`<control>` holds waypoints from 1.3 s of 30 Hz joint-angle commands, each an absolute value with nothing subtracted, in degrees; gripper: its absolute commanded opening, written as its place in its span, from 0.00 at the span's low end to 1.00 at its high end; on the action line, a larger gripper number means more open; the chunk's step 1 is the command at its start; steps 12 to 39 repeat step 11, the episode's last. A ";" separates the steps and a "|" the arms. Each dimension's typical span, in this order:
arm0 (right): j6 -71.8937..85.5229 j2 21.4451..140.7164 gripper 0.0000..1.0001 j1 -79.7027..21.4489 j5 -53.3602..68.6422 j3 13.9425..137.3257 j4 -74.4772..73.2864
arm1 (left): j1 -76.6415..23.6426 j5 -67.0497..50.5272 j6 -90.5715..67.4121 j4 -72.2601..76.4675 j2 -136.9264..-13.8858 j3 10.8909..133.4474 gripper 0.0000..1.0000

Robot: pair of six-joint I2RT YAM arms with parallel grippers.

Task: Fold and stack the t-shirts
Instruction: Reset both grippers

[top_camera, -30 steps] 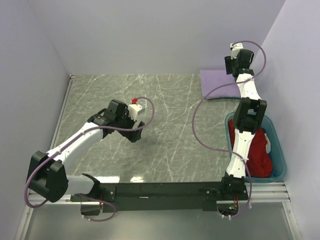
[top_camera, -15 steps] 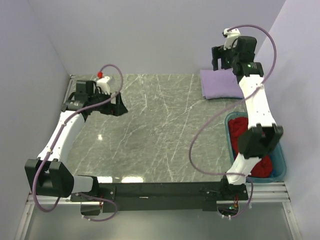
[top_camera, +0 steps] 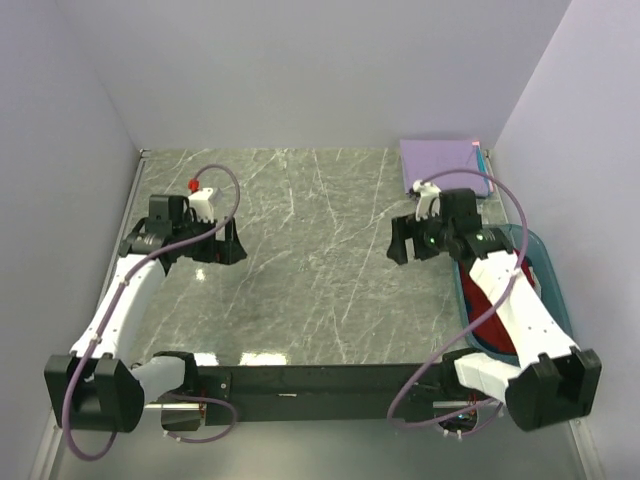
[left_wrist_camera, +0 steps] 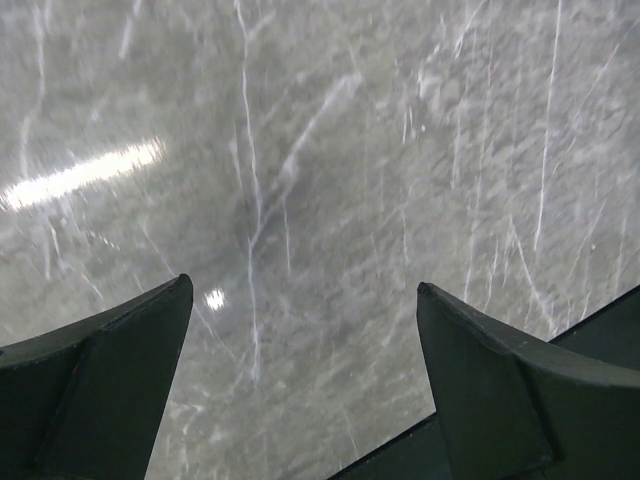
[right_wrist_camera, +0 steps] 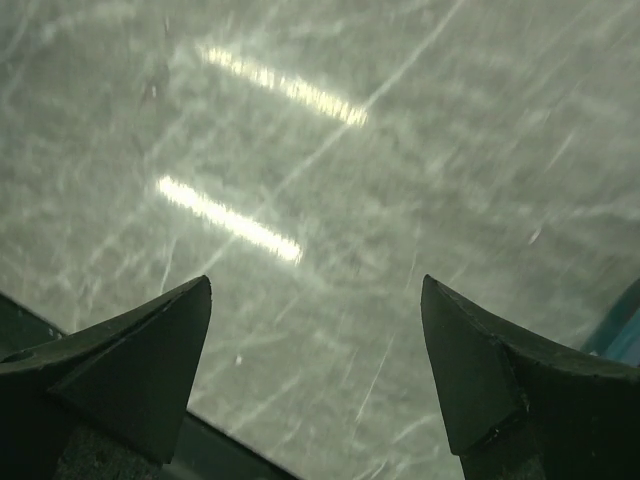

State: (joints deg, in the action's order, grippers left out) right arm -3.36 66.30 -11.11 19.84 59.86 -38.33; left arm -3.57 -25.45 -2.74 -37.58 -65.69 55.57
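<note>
The left arm [top_camera: 120, 300] runs from its base up the left side of the table [top_camera: 320, 300] and bends inward, with a purple cable [top_camera: 233, 195] looping over its wrist. The left gripper [top_camera: 228, 245] hangs over bare grey marble in the table's left half and points toward the middle. In the wrist view its two dark fingers [left_wrist_camera: 100, 370] stand wide apart with nothing between them. Below them are only veined stone and one bright streak of reflected light. Right of centre, the right gripper [top_camera: 402, 240] is held above the marble and faces left, near the bin's [top_camera: 547, 262] left rim but apart from it. Its fingers [right_wrist_camera: 120, 365] are likewise spread and hold nothing. Two light streaks lie on the stone under them, and a sliver of the teal bin shows at the right edge of that wrist view. Behind this gripper, in the far right corner, the lavender shirt [top_camera: 440, 165] lies folded flat as a neat rectangle close to the back wall. A thin strip of teal fabric [top_camera: 482, 160] shows along its right edge, too little to tell how it lies. Against the right wall the bin sits on the table, and the right arm [top_camera: 510, 300] crosses over it. The red shirt [top_camera: 495, 338] lies bunched inside the bin, mostly hidden by the arm.
</note>
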 commanded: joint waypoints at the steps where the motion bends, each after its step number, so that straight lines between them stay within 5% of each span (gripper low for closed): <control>1: -2.99 58.98 0.92 -11.34 20.39 56.70 -35.24 | -3.69 -24.52 -2.02 -36.48 -61.09 52.83 0.99; 39: -2.81 51.51 0.93 -11.16 20.83 50.54 -34.37 | -3.78 -19.78 -3.08 -35.51 -56.60 51.68 1.00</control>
